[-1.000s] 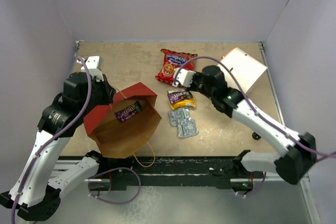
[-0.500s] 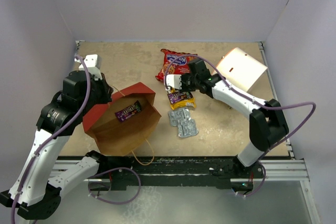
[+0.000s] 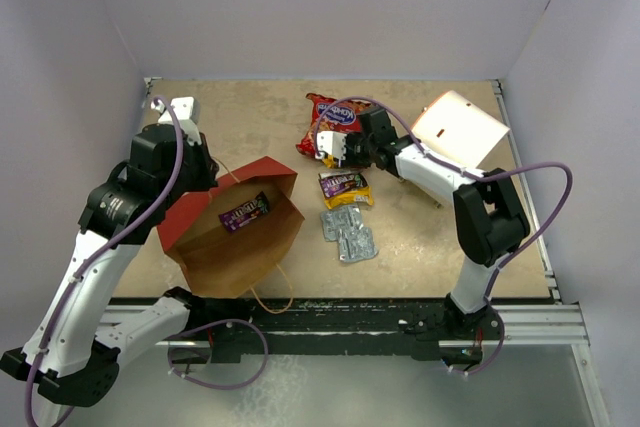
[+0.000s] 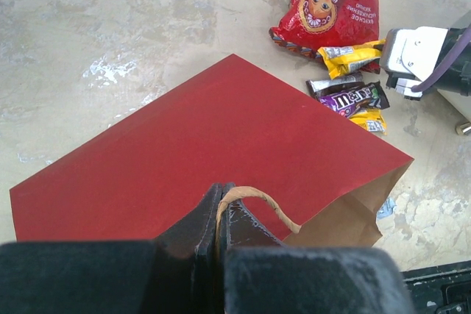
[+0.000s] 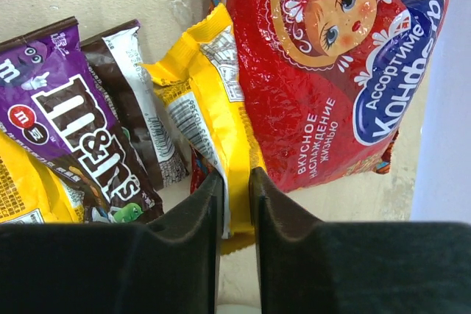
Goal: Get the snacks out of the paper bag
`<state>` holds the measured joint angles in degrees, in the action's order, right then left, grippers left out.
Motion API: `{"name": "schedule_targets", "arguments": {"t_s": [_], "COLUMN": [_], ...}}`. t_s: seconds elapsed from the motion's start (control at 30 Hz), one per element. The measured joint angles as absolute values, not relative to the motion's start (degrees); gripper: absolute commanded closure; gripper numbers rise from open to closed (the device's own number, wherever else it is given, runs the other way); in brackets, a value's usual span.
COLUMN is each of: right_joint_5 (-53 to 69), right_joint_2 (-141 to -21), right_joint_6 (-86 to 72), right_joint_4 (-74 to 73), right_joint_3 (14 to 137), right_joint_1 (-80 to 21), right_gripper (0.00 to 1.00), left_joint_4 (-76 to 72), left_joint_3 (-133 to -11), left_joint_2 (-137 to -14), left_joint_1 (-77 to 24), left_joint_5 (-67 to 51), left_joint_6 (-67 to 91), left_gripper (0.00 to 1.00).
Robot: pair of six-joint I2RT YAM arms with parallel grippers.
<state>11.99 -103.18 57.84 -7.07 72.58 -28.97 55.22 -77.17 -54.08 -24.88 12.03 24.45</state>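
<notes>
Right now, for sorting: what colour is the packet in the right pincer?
Yellow packet; right wrist view.

The right gripper [image 5: 235, 182] pinches the edge of a yellow foil packet [image 5: 200, 97], which lies between a glossy red doll-faced cookie bag [image 5: 324, 86] and a purple candy packet [image 5: 62, 134].

Bare beige tabletop [image 3: 250, 117] opens beyond the red paper carrier bag [image 3: 265, 169], its mouth gaping unblocked. Purple-and-yellow candy packets [image 3: 345, 187] and silver foil packs [image 3: 350, 235] crowd the middle. The right hand [image 5: 235, 189], clamping a yellow candy packet [image 5: 202, 93], bars the red cookie bag [image 5: 331, 86]. A white box [image 3: 462, 132] fills the far-right corner.
</notes>
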Motion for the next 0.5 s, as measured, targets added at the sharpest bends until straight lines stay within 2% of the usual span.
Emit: {"name": "schedule_targets", "arguments": {"t_s": [0.1,0.17,0.3,0.5], "right_joint_5": [11.9,11.7,11.5,12.0], "right_joint_2": [-103.1,-102.6,-98.0,-83.2], "right_joint_6": [57.3,56.3,53.5,46.9], "right_joint_4": [-7.2,-7.3,-7.9,-8.6], "right_joint_3": [72.6,72.4,70.7,66.1], "right_joint_1": [-29.0,-29.0,-29.0,-29.8], "right_gripper": [0.57,0.52,0.52,0.53], "left_joint_4": [55.2,55.1,54.9,54.9], "left_joint_3": [-77.2,-77.2,-77.1,-77.1], "left_joint_2": [-54.1,-54.0,-53.9,-53.1], "left_joint_1": [-24.9,-24.9,-24.9,-24.9], "left_joint_5": [11.7,11.3,10.2,7.7], "left_joint_6": [24.4,24.4,24.4,24.5], "left_gripper": [1.00,1.00,1.00,1.00]}}
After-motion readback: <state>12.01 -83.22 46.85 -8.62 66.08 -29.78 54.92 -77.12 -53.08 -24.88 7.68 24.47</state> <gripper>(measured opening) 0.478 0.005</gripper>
